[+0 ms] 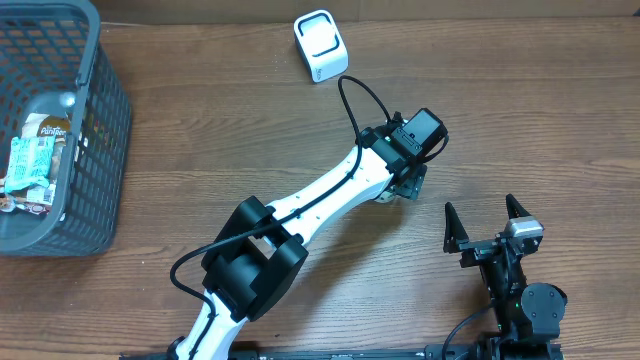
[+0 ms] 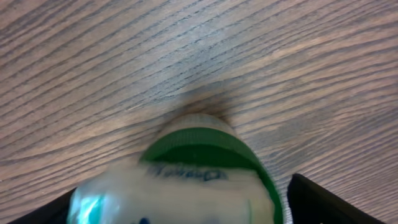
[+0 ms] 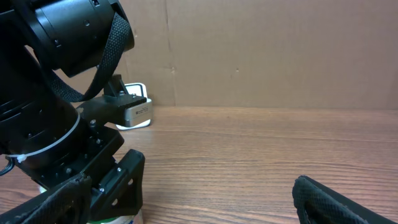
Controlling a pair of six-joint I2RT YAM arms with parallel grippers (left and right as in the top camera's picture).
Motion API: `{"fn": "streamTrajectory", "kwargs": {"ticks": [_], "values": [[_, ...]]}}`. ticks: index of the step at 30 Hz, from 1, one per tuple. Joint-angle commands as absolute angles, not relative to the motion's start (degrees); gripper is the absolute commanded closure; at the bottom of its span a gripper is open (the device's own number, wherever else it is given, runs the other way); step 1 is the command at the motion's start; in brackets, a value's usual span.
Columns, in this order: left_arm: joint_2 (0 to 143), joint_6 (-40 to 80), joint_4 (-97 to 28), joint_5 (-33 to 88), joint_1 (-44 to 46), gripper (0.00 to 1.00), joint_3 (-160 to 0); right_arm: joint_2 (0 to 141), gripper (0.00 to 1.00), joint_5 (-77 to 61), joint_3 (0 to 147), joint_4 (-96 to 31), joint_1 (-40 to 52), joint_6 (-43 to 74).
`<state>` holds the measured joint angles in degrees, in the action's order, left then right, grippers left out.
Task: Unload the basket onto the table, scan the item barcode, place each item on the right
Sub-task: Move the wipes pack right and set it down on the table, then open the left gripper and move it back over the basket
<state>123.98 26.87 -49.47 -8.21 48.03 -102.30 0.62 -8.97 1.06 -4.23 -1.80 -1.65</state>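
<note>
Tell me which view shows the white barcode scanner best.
Overhead. The white barcode scanner is in full view there, standing alone near the table's far edge. The right wrist view catches only part of it, behind the left arm. The left wrist view does not show it.

one basket point(image 1: 100, 140) (packets point(image 1: 35, 160) inside), one scanner point(image 1: 320, 45), one bottle point(image 2: 205, 152), two arms point(image 1: 330, 190).

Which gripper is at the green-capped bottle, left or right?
The left gripper: the green-capped bottle sits between its fingers, as its wrist view shows. The right gripper stands open and empty, off to the side.
</note>
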Motion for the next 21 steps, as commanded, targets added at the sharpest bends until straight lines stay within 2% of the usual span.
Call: {"fn": "streamTrajectory", "kwargs": {"ticks": [1, 2, 9, 15, 17, 20, 21], "values": [[124.62, 26.79, -49.43, -6.72, 48.42, 0.06, -102.63, 0.16, 0.00, -8.64, 0.45, -3.99, -1.93, -1.37], [124.62, 26.76, -49.41, -6.37, 48.42, 0.00, -102.63, 0.16, 0.00, -8.64, 0.45, -3.99, -1.93, -1.37], [123.15, 23.77, -51.35, -6.55, 46.30, 0.00, -109.73, 0.16, 0.00, -8.64, 0.45, -3.99, -1.93, -1.37], [122.06, 18.68, -63.53, -6.59, 42.54, 0.00, -121.86, 0.16, 0.00, -8.64, 0.45, -3.99, -1.93, -1.37], [121.73, 15.97, -69.76, -6.63, 40.73, 0.05, -126.93, 0.16, 0.00, -8.64, 0.45, -3.99, -1.93, -1.37], [121.45, 15.16, -78.61, -6.90, 37.36, 0.16, -135.06, 0.16, 0.00, -8.64, 0.45, -3.99, -1.93, -1.37], [121.38, 14.76, -81.08, -7.03, 36.27, 0.23, -137.27, 0.16, 0.00, -8.64, 0.45, -3.99, -1.93, -1.37]]}}
